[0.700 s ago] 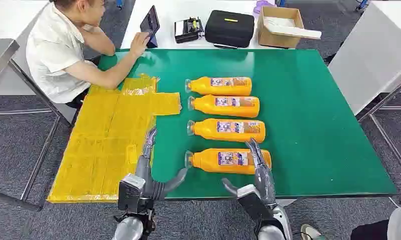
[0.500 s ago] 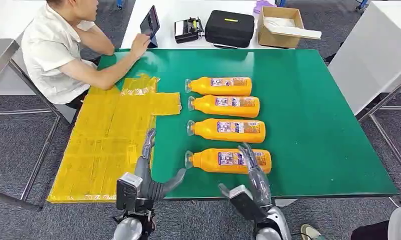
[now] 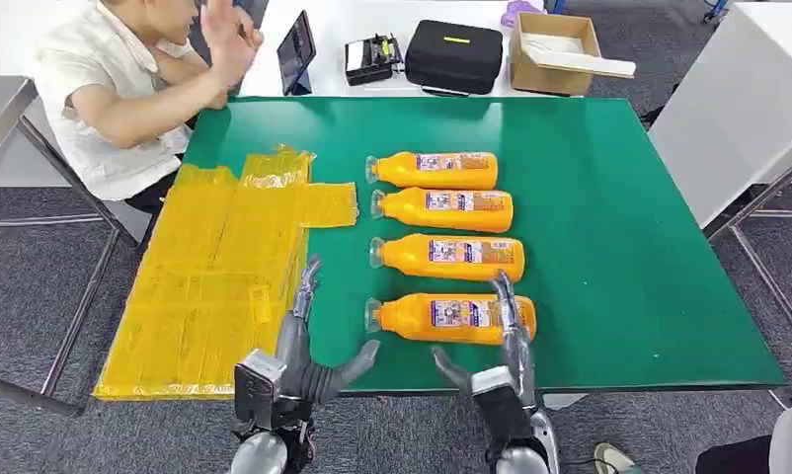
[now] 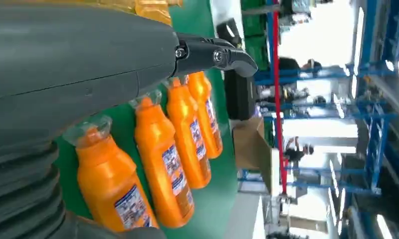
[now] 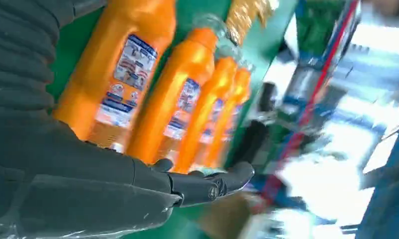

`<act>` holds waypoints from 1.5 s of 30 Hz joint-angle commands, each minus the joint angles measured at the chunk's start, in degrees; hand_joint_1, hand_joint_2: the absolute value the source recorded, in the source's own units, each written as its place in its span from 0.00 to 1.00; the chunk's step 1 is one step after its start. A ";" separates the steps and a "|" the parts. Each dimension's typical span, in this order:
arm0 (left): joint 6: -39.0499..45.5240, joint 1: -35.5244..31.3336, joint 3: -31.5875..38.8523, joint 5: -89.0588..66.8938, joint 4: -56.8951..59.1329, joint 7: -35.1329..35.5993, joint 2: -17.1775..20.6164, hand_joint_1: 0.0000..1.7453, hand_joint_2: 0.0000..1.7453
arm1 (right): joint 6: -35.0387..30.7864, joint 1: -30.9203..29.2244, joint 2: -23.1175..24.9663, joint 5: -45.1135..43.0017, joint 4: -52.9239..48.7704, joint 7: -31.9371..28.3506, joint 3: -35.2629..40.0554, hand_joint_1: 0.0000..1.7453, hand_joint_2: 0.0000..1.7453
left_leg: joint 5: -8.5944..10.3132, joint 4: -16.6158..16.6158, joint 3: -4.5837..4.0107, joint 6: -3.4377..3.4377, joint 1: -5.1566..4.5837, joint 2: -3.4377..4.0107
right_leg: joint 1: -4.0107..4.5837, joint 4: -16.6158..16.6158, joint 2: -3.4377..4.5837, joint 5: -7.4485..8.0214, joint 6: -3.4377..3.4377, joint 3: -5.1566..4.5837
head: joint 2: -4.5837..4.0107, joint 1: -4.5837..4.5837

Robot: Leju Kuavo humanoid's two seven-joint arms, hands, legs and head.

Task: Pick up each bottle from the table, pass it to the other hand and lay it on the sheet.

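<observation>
Four orange plastic bottles with clear caps and printed labels lay on their sides in a column on the green table [image 3: 619, 247], caps all pointing toward the crinkled yellow plastic sheet [image 3: 214, 276] that covered the table's left part. The nearest bottle [image 3: 449, 318] lay close to the front edge, the second bottle [image 3: 447, 256] just beyond it, then the third bottle [image 3: 442, 209] and the farthest bottle [image 3: 433, 170].

The robot's right hand [image 3: 499, 341] stood at the front edge with its fingers [image 3: 506, 306] spread wide and stretched over the nearest bottle's base end, thumb out to the side; it held nothing. The left hand [image 3: 308, 346] was also empty and wide apart, fingers reaching along the sheet's edge, thumb pointing toward the nearest bottle's cap.

At the far left corner sat a person in a white shirt [image 3: 106, 94] with one hand raised. Behind the table lay a black zip case [image 3: 453, 54] and an open cardboard box [image 3: 555, 39].
</observation>
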 commanded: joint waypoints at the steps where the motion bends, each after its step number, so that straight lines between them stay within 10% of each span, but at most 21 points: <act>1: 2.81 3.74 -1.15 1.54 -2.07 0.38 2.54 0.00 1.00 | -2.91 2.74 2.22 3.28 -0.74 2.79 -3.71 0.00 1.00 | -0.13 -0.04 0.25 0.00 0.02 0.17 | 0.06 -0.08 0.08 -0.08 -0.19 0.24 | 0.00 0.00; 3: 2.78 3.59 -1.15 1.55 -1.80 0.38 2.50 0.00 1.00 | -2.94 2.89 2.29 3.38 -1.02 2.88 -3.54 0.00 1.00 | -0.12 -0.02 0.23 0.00 0.03 0.14 | 0.07 -0.06 0.06 -0.08 -0.20 0.24 | 0.00 0.02; 4: 3.64 3.46 -1.00 1.15 -1.35 0.71 2.24 0.00 0.00 | -3.11 2.77 2.51 3.61 -1.28 4.71 -3.41 0.00 1.00 | -0.08 -0.04 0.17 -0.01 0.00 0.10 | 0.03 -0.06 0.03 -0.06 -0.17 0.17 | 0.00 0.02; 5: 3.68 3.46 -0.70 1.57 -1.12 0.93 2.03 0.00 1.00 | -3.63 2.43 2.22 5.13 -1.33 5.26 -2.90 0.00 1.00 | -0.14 -0.01 0.25 -0.02 0.03 0.16 | 0.08 -0.06 0.06 -0.08 -0.24 0.25 | 0.00 0.00; 18: 3.52 -2.03 0.08 -0.25 6.08 3.81 0.18 0.00 1.00 | -7.42 -6.44 -8.70 39.57 8.27 17.43 -3.55 0.00 1.00 | 0.00 -0.08 0.24 0.02 -0.01 0.05 | 0.03 -0.15 -0.01 0.02 -0.12 0.27 | 0.00 0.02; 28: 2.95 -2.44 0.51 -0.29 6.64 4.57 -0.23 0.00 1.00 | -6.94 -7.35 -9.22 42.43 9.64 18.59 -3.75 0.00 1.00 | -0.02 -0.03 0.15 0.00 -0.02 0.06 | 0.04 -0.08 0.00 0.01 -0.13 0.18 | 0.00 0.02; 45: -4.09 -4.40 -0.03 7.07 9.44 10.88 -1.01 0.00 1.00 | 11.86 -18.56 -18.56 42.41 19.83 21.24 3.07 0.00 1.00 | 0.02 0.02 0.12 0.06 -0.10 0.09 | -0.02 -0.05 0.03 0.07 -0.05 0.16 | 0.00 0.02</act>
